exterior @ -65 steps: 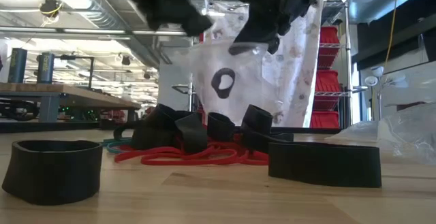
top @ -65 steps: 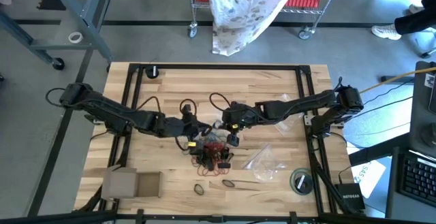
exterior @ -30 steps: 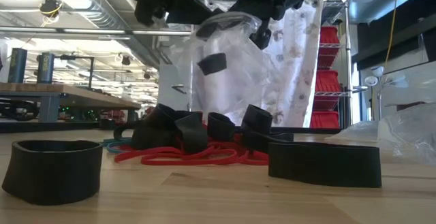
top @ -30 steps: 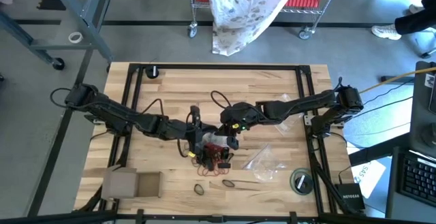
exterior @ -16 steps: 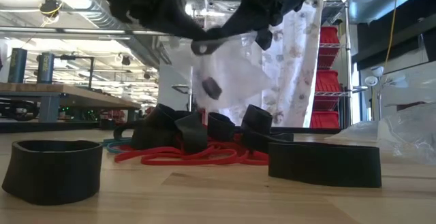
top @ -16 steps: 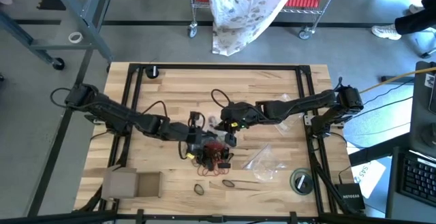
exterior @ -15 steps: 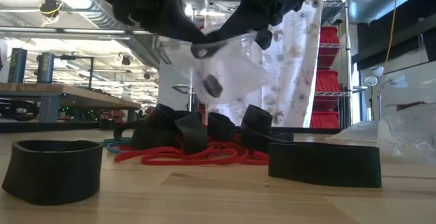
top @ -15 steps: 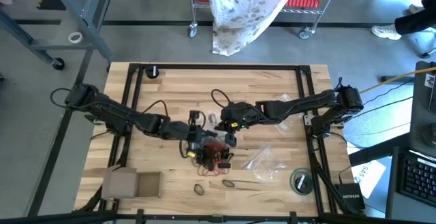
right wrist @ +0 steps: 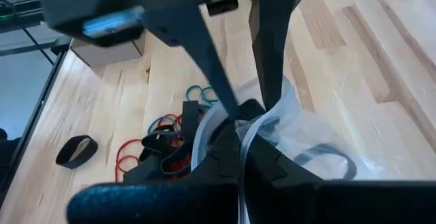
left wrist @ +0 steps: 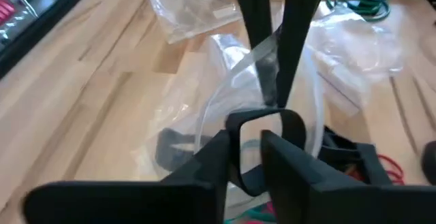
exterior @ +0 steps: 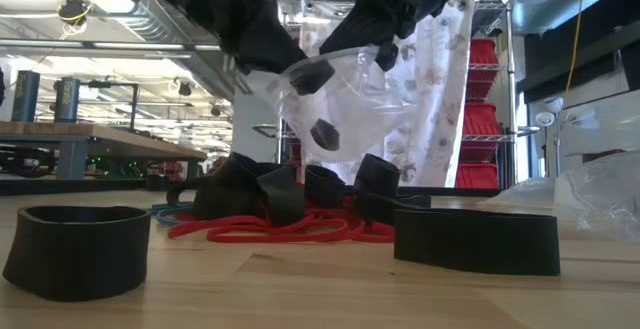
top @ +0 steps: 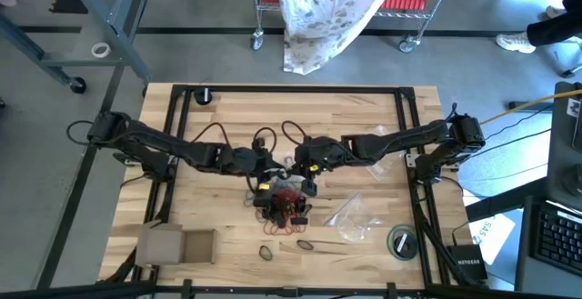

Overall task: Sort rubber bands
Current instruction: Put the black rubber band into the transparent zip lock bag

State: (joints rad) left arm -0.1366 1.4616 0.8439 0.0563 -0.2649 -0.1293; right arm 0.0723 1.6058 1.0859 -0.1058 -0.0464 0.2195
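Both dark arms meet over the middle of the light wood-plank table (top: 364, 117), above the heap of thin elastic rubber bands (top: 287, 206) in red, black & teal. Right gripper (right wrist: 240, 157) is clenched on the rim of a clear crinkly plastic bag (exterior: 345, 104), holding it up off the tabletop; in low view the bag hangs open-mouthed w/ two wide black bands inside (exterior: 322, 134). Left gripper (left wrist: 244, 146) sits right at the bag mouth, fingers (left wrist: 211, 157) slightly apart w/ a wide black band loop (left wrist: 264, 123) between them at the bag's edge; can't tell whether it's pinching that loop or has let go. Rest of the bands lie on the table under the bag, red ones (exterior: 270, 231) spread flat, black ones piled on top. Two more wide black loops (exterior: 78, 249) lie close to the low camera, apart from the heap. A second clear plastic bag (top: 350, 213) lies flat, just right of the heap, & a brown cardboard box (top: 177, 244) sits at the near-left corner.
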